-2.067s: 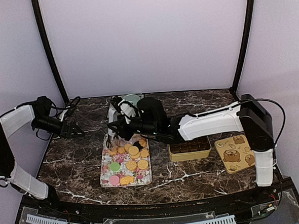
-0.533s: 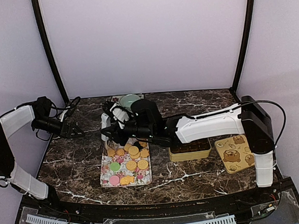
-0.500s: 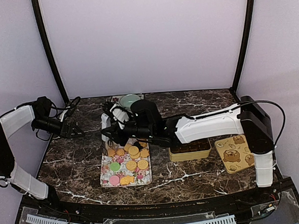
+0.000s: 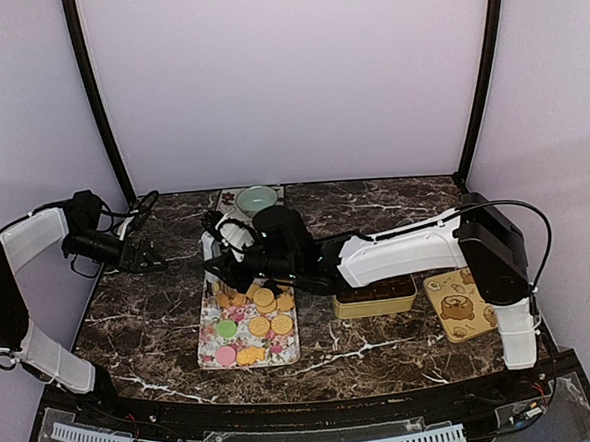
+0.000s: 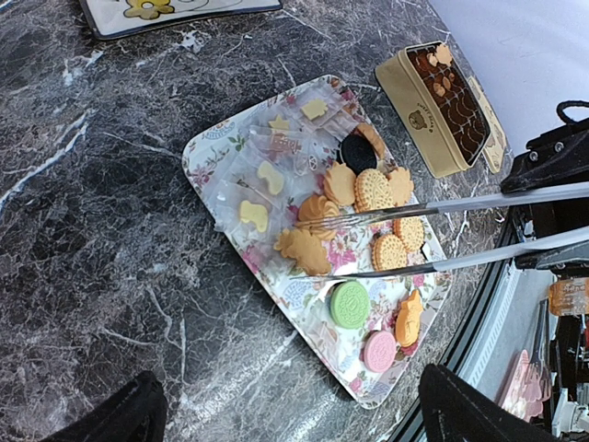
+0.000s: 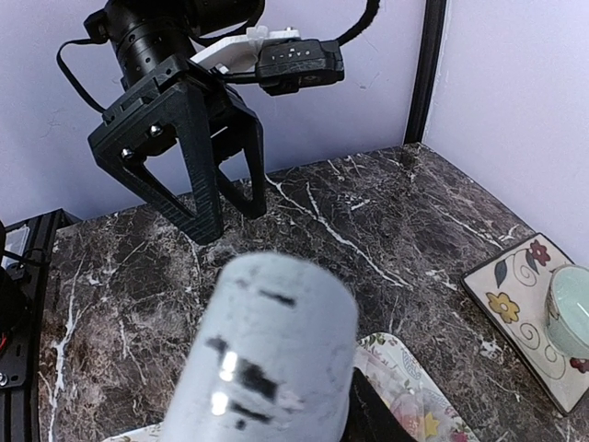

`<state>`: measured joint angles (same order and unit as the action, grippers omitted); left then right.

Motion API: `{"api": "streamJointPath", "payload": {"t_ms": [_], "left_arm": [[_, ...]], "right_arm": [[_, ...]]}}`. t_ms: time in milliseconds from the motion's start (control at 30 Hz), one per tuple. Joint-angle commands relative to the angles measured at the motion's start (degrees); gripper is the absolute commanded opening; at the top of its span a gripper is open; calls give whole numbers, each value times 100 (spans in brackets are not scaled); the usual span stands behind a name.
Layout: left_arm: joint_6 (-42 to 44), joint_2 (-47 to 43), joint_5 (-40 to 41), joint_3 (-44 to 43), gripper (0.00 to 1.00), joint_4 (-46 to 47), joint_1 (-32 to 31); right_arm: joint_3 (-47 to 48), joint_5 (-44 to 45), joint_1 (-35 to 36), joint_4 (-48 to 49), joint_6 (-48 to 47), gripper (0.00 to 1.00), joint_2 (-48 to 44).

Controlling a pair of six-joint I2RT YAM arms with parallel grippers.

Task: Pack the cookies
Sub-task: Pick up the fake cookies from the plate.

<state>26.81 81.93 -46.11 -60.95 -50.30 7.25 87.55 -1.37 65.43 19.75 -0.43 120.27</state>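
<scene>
Right gripper (image 4: 225,257) is clenched on long metal tongs (image 5: 479,201), whose tips straddle the small golden round and flower-shaped cookies (image 5: 373,189). These lie with green, pink and dark ones on a rectangular floral tray (image 5: 198,157) on the dark marble table (image 5: 92,230). Gold rectangular tin (image 5: 414,120) sits just beside the tray. Left gripper (image 6: 232,224) hangs released, jaws wide, well apart from the tray.

No words or numbers can be read. The gold tin (image 5: 414,115) has a small mark on its side (too tiny to read). Clear wrappers (image 5: 290,145) around some cookies (image 5: 270,177) show blurry pink print.
</scene>
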Motion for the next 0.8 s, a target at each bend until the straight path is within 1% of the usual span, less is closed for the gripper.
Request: {"api": "streamJointPath", "payload": {"t_ms": [0,200,433,767], "left_arm": [[98,-54,-118,42,98,-155,37],[113,-39,-114,71,98,-155,35],[130,-46,-98,74,98,-155,34],[132,-64,-106,82,98,-159,36]], "right_arm": [[227,73,52,328,-63,37,148],[219,-16,100,313,34,34,236],[185,235,99,228,-82,20,-15],[-102,151,-24,448,56,18,-742]]}}
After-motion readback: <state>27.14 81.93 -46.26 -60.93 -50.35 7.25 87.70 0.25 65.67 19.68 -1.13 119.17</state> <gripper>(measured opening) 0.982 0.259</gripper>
